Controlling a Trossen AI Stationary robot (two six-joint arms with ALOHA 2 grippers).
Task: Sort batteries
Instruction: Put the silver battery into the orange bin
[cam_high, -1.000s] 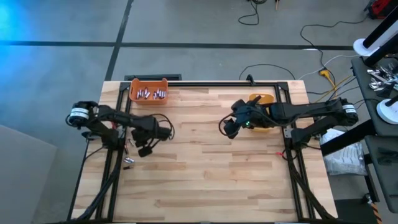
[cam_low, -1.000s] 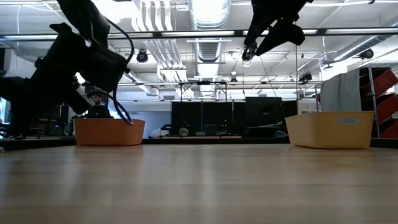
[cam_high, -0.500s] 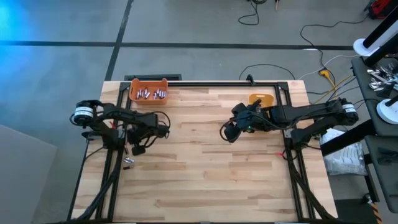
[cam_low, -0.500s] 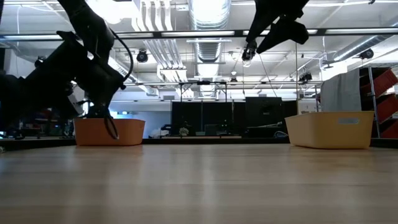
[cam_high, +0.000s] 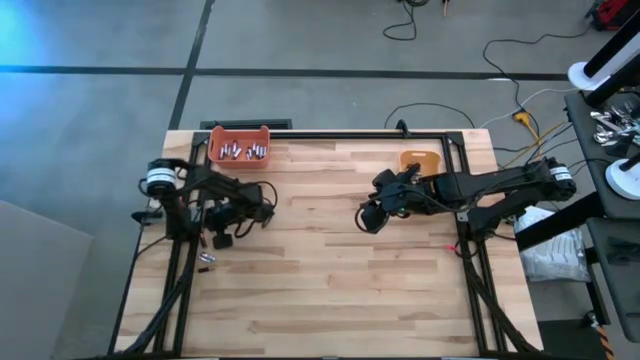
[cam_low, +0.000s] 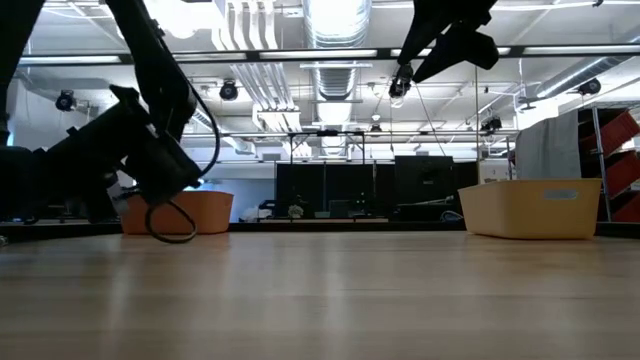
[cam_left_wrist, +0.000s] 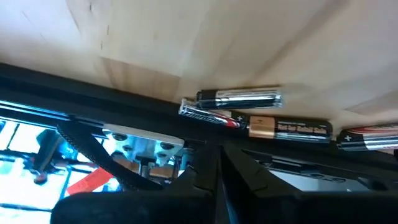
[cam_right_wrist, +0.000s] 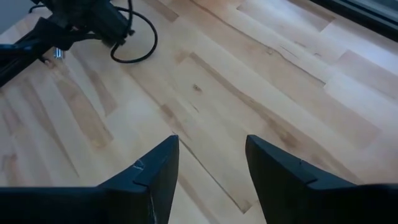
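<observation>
Swung left gripper (cam_high: 222, 240) toward desk (cam_high: 330, 270) edge, fingers clenched empty; right gripper (cam_right_wrist: 208, 165) fingers parted. Batteries (cam_left_wrist: 239, 99) lay at edge: light, stiff, slippery; best pinched mid-body.

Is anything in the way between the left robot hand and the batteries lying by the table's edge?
Nothing visible. The left gripper, shut, hangs near the loose batteries at the table's left edge, with only bare wood and the black frame rail beside them.
</observation>
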